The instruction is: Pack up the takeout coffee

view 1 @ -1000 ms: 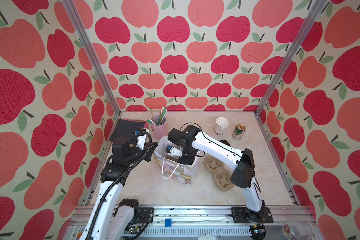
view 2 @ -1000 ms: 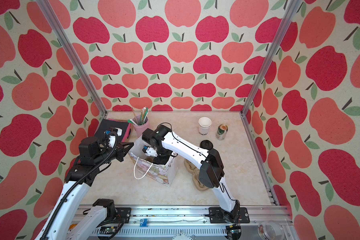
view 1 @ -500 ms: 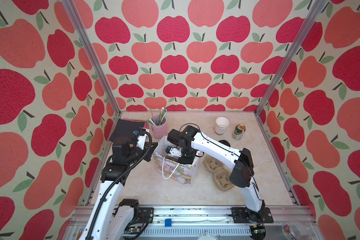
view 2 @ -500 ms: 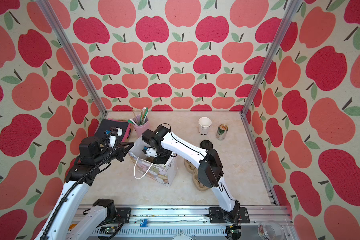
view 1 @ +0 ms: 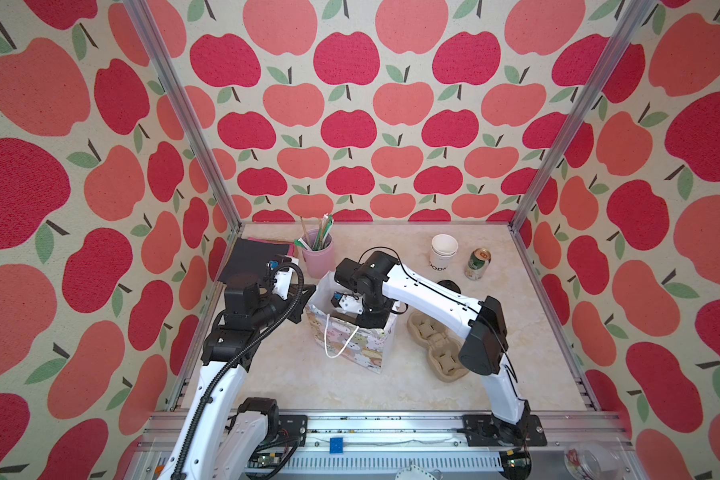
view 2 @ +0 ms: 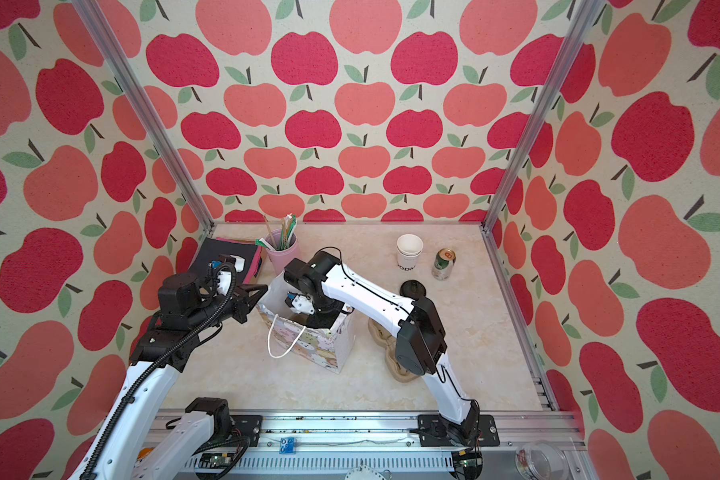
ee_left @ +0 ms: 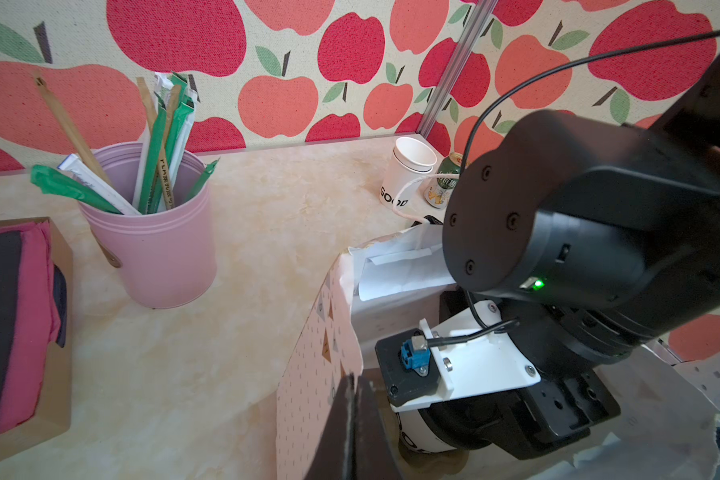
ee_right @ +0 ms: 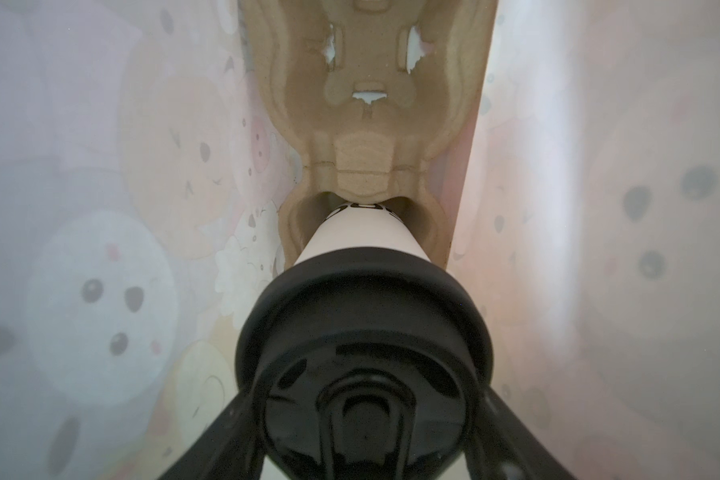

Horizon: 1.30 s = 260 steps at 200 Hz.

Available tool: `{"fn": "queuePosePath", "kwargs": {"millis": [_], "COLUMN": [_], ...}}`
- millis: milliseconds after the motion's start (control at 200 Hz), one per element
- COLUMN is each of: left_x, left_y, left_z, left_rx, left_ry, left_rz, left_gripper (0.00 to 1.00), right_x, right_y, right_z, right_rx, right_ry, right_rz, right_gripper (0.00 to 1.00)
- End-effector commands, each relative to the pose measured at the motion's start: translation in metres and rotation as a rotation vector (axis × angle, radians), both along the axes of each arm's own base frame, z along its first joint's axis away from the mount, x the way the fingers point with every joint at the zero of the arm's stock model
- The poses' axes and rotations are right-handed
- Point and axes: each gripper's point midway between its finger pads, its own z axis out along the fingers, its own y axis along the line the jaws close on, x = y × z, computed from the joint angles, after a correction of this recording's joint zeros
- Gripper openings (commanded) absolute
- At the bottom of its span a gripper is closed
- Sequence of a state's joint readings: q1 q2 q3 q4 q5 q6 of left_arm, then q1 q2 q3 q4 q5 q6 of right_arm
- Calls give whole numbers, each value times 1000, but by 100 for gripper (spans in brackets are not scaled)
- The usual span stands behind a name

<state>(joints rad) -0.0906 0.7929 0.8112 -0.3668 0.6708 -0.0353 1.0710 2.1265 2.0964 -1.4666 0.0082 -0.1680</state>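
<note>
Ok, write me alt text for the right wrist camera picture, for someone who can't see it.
A takeout coffee, white cup with black lid, is held between two black fingers inside a gift bag, its base in one pocket of a brown pulp cup carrier on the bag's floor. The other pocket is empty; cartoon animals show faintly through the paper walls.
</note>
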Motion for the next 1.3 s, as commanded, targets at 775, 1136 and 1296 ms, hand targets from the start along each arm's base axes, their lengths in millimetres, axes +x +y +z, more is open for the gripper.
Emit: {"fn": "queuePosePath", "kwargs": {"millis": [775, 1136, 1296], "left_x": [-4, -4, -3], "left_y": [-3, -2, -2], "left_z": [4, 4, 3], "left_rx": [14, 15, 16], "left_ry": [2, 2, 3], "left_rz": [-20, -19, -18], "left_gripper": [6, 6, 6], "right_x": [-4, -6, -6], "right_y": [-4, 2, 5], "right_z": [5, 19, 26], "right_rx": [-25, 7, 25], "right_ry": [6, -20, -33], "right_rz": [9, 22, 27], "right_gripper": [63, 71, 77]}}
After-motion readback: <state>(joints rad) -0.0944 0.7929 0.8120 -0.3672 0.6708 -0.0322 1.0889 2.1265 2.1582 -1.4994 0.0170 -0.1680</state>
